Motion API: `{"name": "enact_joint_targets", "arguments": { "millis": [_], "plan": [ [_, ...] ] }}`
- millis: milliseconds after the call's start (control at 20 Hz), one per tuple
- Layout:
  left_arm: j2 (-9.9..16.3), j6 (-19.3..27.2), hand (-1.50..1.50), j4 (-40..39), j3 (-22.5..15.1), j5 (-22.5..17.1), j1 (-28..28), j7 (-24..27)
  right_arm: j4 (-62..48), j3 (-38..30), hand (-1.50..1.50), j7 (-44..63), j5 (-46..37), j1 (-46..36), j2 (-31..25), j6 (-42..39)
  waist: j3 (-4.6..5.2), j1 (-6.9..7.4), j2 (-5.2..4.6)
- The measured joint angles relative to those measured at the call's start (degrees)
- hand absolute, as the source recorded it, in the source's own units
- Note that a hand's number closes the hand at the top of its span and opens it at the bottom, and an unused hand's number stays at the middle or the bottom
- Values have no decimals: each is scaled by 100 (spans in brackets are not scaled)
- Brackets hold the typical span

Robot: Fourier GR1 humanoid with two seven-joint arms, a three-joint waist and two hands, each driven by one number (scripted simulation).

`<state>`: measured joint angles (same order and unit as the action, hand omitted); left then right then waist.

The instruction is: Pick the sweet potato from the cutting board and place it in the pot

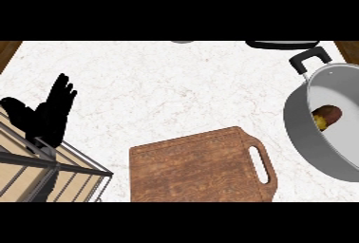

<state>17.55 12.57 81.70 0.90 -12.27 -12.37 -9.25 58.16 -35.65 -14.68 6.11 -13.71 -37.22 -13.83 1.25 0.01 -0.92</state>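
1. Lying inside the large grey metal pot (pixel 308 137) at the counter's right edge, the brown-and-yellow sweet potato (pixel 326 116) is off the wooden cutting board (pixel 200 168).
2. Left hand (pixel 49 114) rests open, fingers straight; right hand is unseen.
3. Risk: an unseen arm could nudge the pot.

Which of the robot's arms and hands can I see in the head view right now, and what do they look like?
Only the left hand shows, at the view's left edge: solid matt black, with slim fingers and a separate thumb, no markings or cables visible. Below it the dark forearm is mostly hidden by a rack with light panels framed by thin grey bars. The right hand and forearm are out of view.
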Motion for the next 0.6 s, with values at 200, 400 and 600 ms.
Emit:
{"name": "enact_joint_targets", "arguments": {
  "millis": [200, 400, 600],
  "plan": [
    [1, 38, 0, 3, -5, 40, 4, -4, -540, -220, -150, -371, 155, 160, -394, -548, -20, 6, -18],
    [-3, 23, 0, 28, -13, 20, 3, -52, -995, -347, -150, -697, 197, 272, -696, -922, -25, 19, -34],
    [-4, -33, 0, -8, -19, 22, -10, 36, -1515, -409, -150, -1045, 140, 307, -1050, -1232, -39, 31, -38]
  ]
}}
